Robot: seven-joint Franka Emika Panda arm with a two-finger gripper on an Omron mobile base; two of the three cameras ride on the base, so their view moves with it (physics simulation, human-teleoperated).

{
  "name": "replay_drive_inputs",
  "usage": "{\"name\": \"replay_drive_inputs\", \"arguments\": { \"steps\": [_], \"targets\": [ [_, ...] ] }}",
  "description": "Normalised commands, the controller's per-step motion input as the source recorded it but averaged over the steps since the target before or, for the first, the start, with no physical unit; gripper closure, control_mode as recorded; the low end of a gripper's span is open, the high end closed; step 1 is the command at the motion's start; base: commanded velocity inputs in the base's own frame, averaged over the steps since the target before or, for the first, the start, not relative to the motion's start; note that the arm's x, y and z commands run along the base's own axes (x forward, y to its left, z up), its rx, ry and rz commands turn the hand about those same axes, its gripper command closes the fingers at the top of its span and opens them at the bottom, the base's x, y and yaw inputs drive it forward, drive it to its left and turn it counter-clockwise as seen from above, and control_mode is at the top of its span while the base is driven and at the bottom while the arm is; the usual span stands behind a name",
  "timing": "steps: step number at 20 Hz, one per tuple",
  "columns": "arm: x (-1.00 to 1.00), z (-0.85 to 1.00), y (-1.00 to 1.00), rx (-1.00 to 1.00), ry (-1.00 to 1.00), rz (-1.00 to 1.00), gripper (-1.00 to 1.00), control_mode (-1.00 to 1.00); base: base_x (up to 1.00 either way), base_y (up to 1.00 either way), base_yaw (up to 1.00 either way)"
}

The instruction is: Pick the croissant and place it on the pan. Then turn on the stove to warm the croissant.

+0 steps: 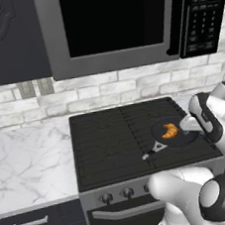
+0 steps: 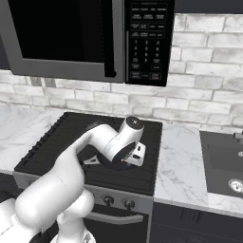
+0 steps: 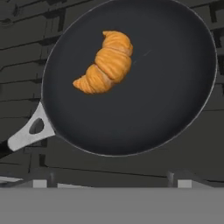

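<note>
White brick wall and marble counter (image 1: 26, 165) are seen behind and beside the stove (image 1: 113, 139), with a microwave (image 1: 118, 24) filling the upper part of the left base view. At the right centre of that view the pan (image 1: 175, 139) is set on the dark grates, its handle pointed toward the lower left. The croissant (image 3: 105, 63) is lying inside the pan, upper left of centre in the hand view. The gripper (image 2: 136, 155) is held just above the pan, released and grasping nothing. 3 knobs (image 1: 127, 193) are visible along the silver front panel.
</note>
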Motion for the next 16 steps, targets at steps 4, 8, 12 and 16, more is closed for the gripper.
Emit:
{"name": "replay_drive_inputs", "arguments": {
  "steps": [4, 8, 12, 16],
  "targets": [
    [-0.39, 0.0, -0.15, 0.0, -0.14, 0.13, -1.0, -1.0, 0.0, 0.0, 0.0],
    [-0.35, 0.0, -0.03, 0.0, -0.21, 0.12, -1.0, -1.0, 0.0, 0.0, 0.0],
    [-0.29, 0.0, 0.0, 0.0, -0.24, 0.12, -1.0, -1.0, 0.0, 0.0, 0.0],
    [-0.23, 0.0, 0.0, 0.0, -0.25, 0.14, -1.0, -1.0, 0.0, 0.0, 0.0]
  ]
}}
